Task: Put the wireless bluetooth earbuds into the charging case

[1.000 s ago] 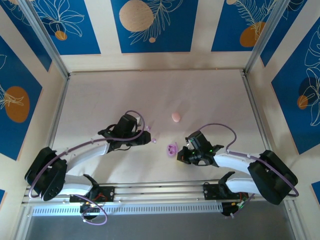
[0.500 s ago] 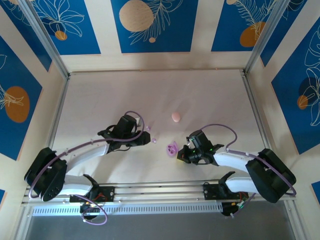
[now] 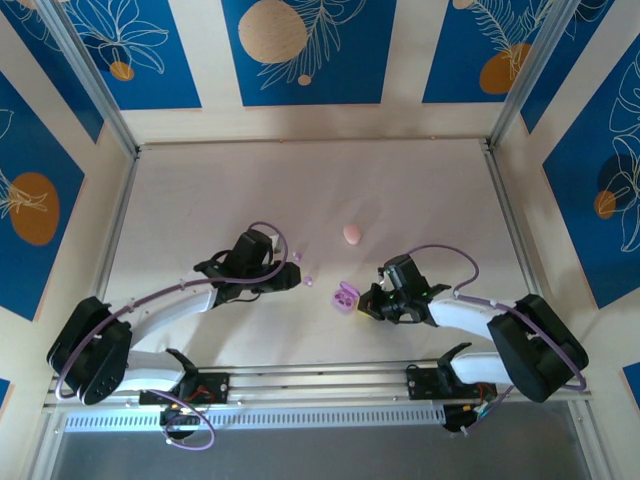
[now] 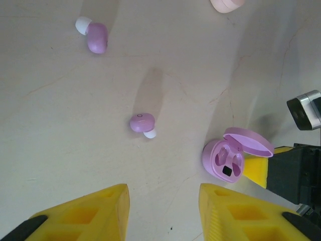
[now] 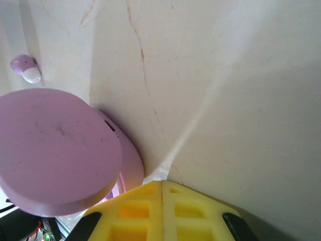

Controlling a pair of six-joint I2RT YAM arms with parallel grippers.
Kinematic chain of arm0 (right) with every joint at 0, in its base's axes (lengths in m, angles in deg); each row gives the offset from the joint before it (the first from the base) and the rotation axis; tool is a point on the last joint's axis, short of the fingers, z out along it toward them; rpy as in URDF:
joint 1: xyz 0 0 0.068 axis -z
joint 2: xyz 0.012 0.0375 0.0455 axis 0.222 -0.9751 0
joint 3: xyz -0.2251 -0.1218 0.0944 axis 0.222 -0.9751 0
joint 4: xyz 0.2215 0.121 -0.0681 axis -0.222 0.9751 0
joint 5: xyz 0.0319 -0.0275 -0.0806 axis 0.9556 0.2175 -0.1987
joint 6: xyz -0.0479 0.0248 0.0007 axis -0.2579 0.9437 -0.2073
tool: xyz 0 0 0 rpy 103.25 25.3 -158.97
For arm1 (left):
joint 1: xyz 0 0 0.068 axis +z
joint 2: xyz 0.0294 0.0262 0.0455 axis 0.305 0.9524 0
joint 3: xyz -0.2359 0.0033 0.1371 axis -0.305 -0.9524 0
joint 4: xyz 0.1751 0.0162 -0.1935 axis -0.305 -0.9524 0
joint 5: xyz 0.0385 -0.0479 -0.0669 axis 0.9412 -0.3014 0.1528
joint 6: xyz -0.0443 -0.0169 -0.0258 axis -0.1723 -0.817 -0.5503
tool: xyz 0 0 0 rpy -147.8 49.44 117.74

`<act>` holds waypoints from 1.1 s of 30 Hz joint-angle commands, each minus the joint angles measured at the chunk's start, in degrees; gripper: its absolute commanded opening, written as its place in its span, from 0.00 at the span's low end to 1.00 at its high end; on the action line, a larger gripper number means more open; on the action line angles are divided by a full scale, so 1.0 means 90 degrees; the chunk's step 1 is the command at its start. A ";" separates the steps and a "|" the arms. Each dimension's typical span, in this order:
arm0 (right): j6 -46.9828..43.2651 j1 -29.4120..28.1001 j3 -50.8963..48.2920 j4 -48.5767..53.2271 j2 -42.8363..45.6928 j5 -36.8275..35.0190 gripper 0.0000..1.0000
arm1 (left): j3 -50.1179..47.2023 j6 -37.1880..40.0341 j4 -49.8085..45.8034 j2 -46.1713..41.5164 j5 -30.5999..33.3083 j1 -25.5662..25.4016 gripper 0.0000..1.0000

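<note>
Task barely begun: the open purple case (image 4: 228,158) sits empty on the counter (image 4: 60,125), one purple earbud (image 4: 142,123) near it and a second earbud (image 4: 95,36) farther off, the left gripper (image 4: 163,201) half-open and empty, the right gripper (image 5: 161,193) shut, empty, just to the right of the case.

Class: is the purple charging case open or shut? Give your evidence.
Open: the purple charging case has its lid tipped back, both wells showing empty.
</note>
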 commanded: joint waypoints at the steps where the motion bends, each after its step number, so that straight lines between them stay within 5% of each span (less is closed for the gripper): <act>1: -0.0168 0.0072 0.0079 0.0241 0.0058 -0.0140 0.00 | -0.0042 -0.0042 -0.0037 -0.0141 0.0007 0.0085 0.41; 6: -0.0231 0.0108 0.0025 0.1321 0.0919 -0.0439 0.00 | -0.0008 -0.0027 -0.0268 -0.0259 0.0095 0.0086 0.57; 11: -0.0620 0.0389 0.0261 0.2633 0.2073 -0.0532 0.13 | 0.0275 0.0263 -0.1005 -0.0417 0.0417 0.0083 1.00; 24: -0.1678 0.0823 0.1505 0.3314 0.1988 0.0172 0.76 | 0.1367 0.0488 -0.1662 0.0357 0.1205 0.0154 1.00; 33: -0.1820 0.0833 0.1735 0.3424 0.1642 0.0094 0.99 | 0.1990 0.0620 -0.1782 0.1206 0.1061 0.0120 0.93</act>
